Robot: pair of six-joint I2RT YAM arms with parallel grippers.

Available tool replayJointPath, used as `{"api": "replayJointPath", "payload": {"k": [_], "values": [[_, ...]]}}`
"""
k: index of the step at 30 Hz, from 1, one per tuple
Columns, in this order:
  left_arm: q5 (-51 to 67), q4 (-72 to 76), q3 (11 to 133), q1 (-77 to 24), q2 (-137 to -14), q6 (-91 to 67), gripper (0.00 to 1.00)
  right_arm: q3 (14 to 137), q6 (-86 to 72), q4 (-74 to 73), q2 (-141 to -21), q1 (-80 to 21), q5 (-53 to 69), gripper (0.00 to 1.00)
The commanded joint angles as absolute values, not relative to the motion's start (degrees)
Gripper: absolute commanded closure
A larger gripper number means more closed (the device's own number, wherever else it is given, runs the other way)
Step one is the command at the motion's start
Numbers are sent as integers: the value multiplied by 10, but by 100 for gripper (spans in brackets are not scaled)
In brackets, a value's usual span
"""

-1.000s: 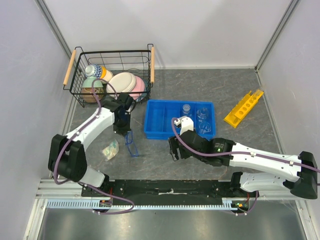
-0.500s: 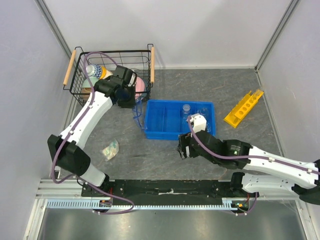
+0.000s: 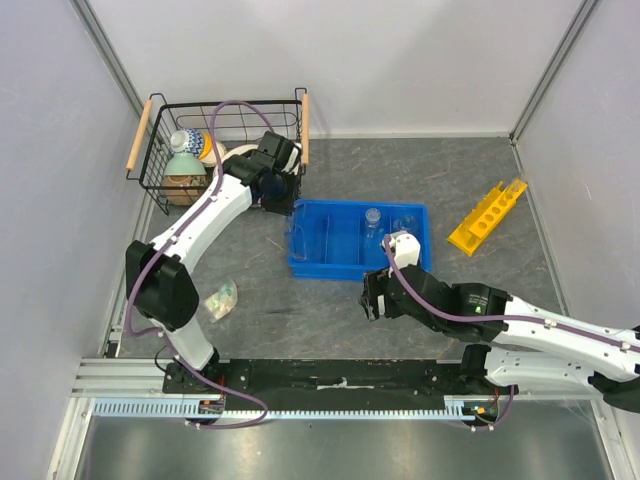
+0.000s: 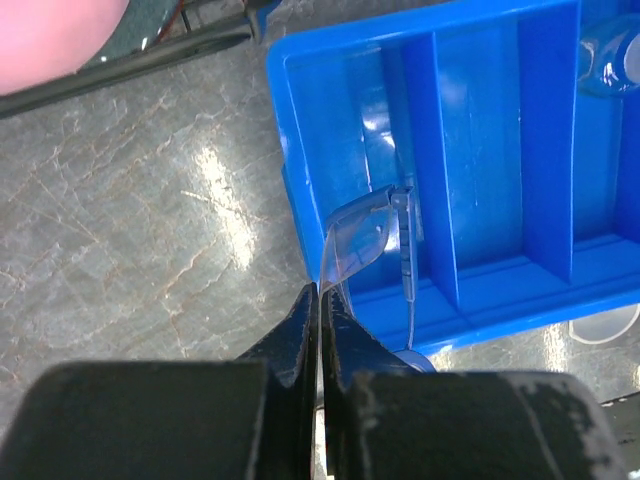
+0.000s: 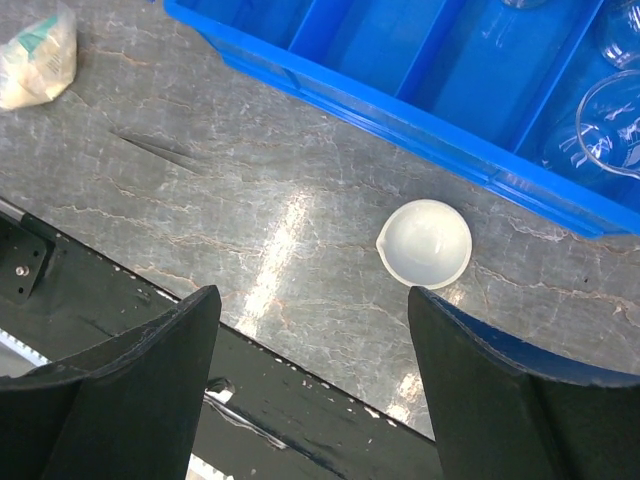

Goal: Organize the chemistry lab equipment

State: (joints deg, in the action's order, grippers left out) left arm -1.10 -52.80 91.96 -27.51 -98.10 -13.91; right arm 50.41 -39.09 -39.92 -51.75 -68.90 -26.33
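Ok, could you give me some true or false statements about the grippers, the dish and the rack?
1. The left gripper is shut on the clear safety glasses. True.
2. The white dish lies inside the blue tray. False: it lies on the table, outside the tray's near wall.
3. The right gripper is open. True.
4. The yellow rack stands inside the blue tray. False: it lies on the table, right of the tray.

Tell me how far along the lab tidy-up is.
Done: glass vessels sit in the right compartments of the blue tray. In hand: the left gripper, shut on clear safety glasses, holds them over the tray's left compartment; the right gripper hangs open above the white dish on the table. Left: the dish, the yellow rack.
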Motion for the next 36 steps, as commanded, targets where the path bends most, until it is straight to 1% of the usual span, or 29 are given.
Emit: {"api": "replayJointPath", "payload": {"k": [1, 6, 15, 21, 36], "values": [[-21, -473, 928, -284, -1001, -99, 98, 496, -403, -381, -524, -693, -260, 17], [-37, -439, 929, -291, -1024, -107, 98, 492, -403, -377, -520, -692, -256, 17], [-83, -428, 969, -298, -1091, -85, 98, 477, -406, -380, -499, -693, -256, 17], [-89, -425, 984, -298, -1127, -76, 98, 468, -406, -378, -492, -692, -261, 17], [-76, -412, 932, -301, -1143, -123, 98, 446, -411, -366, -483, -692, -257, 16]]}}
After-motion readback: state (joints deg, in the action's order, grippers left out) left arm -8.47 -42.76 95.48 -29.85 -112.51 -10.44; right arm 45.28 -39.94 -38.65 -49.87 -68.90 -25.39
